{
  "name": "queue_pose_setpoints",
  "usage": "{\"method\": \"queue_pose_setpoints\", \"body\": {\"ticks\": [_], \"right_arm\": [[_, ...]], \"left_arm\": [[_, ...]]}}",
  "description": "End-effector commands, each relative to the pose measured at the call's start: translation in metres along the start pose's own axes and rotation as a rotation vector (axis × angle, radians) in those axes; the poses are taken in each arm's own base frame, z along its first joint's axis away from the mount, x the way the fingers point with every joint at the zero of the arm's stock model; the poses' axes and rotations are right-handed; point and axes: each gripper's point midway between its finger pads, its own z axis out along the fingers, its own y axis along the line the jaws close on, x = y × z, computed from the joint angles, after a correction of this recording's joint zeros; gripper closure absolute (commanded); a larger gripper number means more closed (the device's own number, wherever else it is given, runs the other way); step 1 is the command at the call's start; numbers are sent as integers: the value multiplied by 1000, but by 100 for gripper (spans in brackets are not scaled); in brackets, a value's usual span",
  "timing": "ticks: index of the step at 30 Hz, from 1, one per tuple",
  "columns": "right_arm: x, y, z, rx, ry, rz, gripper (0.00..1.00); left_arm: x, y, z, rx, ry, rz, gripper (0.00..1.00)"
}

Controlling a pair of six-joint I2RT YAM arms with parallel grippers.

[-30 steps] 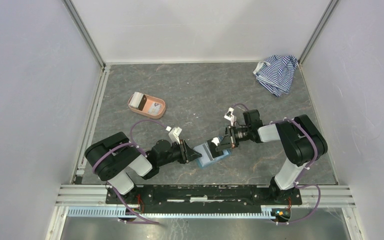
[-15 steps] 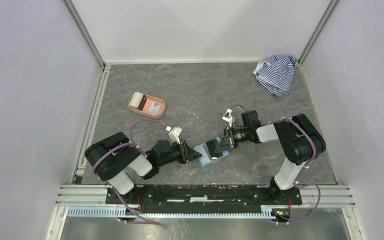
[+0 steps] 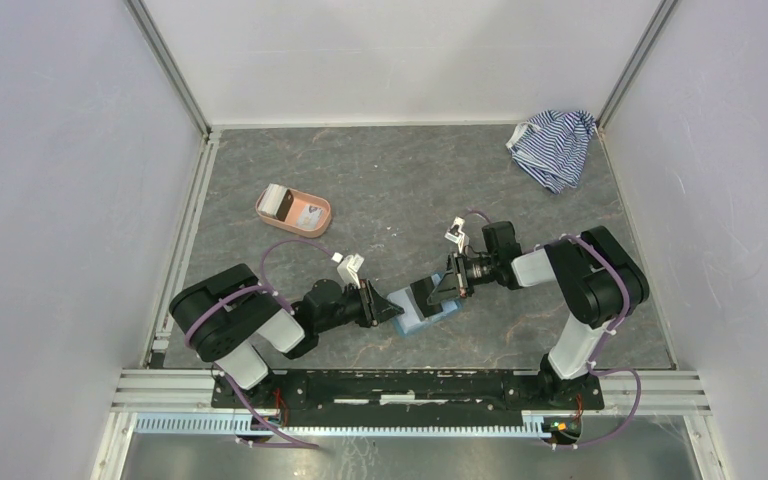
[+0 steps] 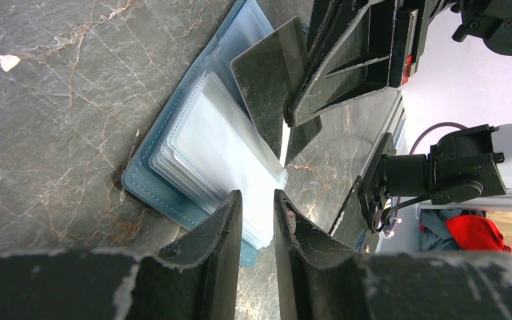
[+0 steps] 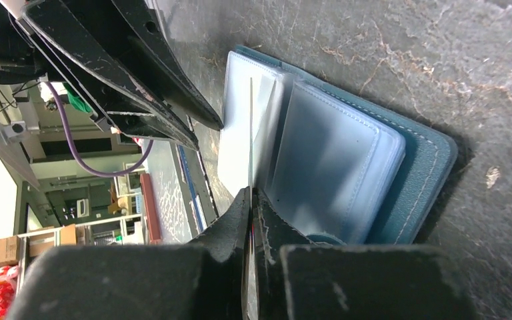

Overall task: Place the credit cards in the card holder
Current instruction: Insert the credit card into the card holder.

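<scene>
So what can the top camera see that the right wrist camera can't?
Only the top view shows the pink tray, the striped cloth and both whole arms. Only the right wrist view shows the card edge-on, pinched in the right end effector, and the clear sleeves up close. Both show the teal card holder lying open, with the left end effector at its edge.

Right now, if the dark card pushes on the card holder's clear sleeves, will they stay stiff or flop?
Likely floppy: the clear sleeves are thin, stacked film, fanning off the card holder. The dark card, pinched edge-on in the right gripper, looks flat and stiffer, so it could buckle one. The left gripper, part open at a sleeve edge, should steady them.
</scene>
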Motion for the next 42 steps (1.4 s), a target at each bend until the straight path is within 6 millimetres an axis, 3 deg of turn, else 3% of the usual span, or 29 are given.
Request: {"method": "queue_pose_setpoints", "body": {"ticks": [1,19,21,23,26,34,42], "right_arm": [[0,-5,3,21,-5,-4,93],[7,-14,10,88,64,-58,88],[6,-14,10,90,65,-62,85],[5,-14,10,91,67,-69,77],[4,-15,9,99,64,-83,75],[-1,-15,8,112,66,-115,74],[-3,-17,7,133,68,-140,73]], "left_arm": [[-7,-8,5,20,-22,62,69],[-16,-18,11,29,-28,105,68],[-17,-19,11,26,-30,109,68],[-18,-19,10,21,-33,114,68],[-21,-19,11,13,-37,127,68],[-41,-28,28,-11,-48,179,66],[-65,-18,41,-75,-45,205,66]]}}
